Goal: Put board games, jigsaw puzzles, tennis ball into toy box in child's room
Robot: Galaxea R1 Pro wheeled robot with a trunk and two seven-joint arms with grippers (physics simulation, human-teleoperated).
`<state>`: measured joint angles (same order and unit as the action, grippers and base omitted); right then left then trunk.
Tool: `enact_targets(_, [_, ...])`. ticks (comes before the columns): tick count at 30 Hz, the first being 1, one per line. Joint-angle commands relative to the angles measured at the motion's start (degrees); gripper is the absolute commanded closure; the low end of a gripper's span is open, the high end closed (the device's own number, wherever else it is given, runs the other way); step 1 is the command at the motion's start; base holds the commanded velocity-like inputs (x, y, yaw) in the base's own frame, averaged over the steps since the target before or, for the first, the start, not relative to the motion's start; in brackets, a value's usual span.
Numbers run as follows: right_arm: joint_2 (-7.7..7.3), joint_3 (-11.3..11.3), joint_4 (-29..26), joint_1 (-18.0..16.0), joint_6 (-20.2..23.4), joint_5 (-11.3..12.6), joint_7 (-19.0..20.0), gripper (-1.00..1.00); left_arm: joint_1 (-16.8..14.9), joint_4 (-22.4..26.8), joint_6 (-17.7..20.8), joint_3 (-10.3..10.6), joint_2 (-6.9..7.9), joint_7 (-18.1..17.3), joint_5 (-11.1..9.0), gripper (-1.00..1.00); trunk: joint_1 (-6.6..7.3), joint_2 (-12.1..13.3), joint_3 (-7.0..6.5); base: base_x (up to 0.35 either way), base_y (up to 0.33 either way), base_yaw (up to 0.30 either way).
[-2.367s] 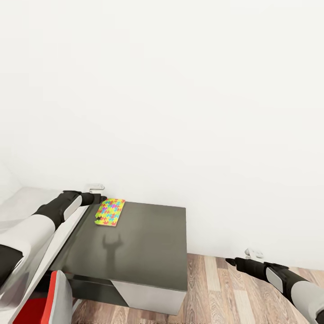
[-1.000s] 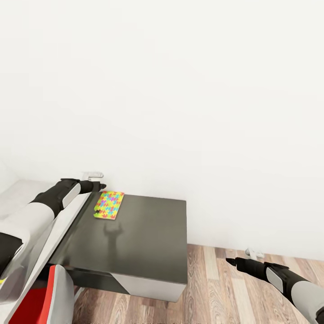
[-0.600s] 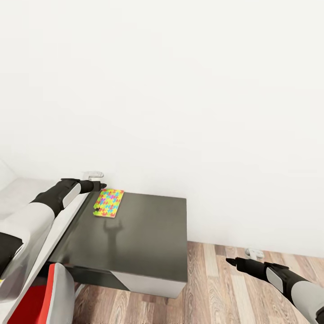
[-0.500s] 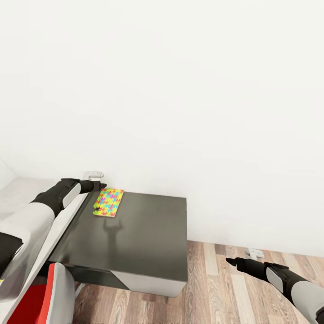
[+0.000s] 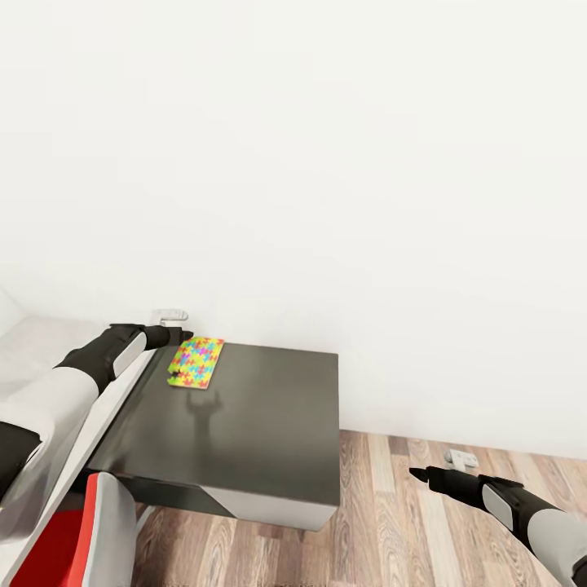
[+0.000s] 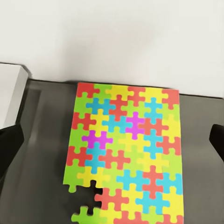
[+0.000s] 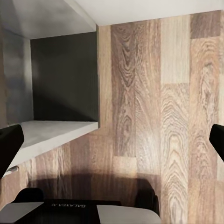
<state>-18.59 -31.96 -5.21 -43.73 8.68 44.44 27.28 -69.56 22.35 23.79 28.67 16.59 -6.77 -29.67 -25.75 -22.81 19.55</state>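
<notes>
One puzzle (image 6: 125,154) lies flat on the dark table (image 5: 269,424), just ahead of the left gripper's (image 5: 181,335) spread fingers. The view has crept closer, so a grab looks near. The right gripper (image 5: 417,472) hangs over floor (image 7: 177,116), fingers apart.

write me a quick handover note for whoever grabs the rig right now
Left claw: open, empty, above the near end of the puzzle.
Right claw: open, empty, out over the floor right of the cabinet.
Puzzle lies flat on the dark cabinet top by the wall, one corner piece loose.
Done: nothing judged from here.
Left: grasp this puzzle, take it to the toy box, then the other toys.
</notes>
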Motion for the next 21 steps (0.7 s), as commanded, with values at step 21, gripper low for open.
enact_targets(21, [0.03,-0.30,-0.06,-0.04,0.38,0.60,0.05,-1.00,0.04,0.07,-0.06,0.21,0.35,-2.97,-0.03,-1.00,-0.03,-0.11,2.05,0.000,0.000,0.000])
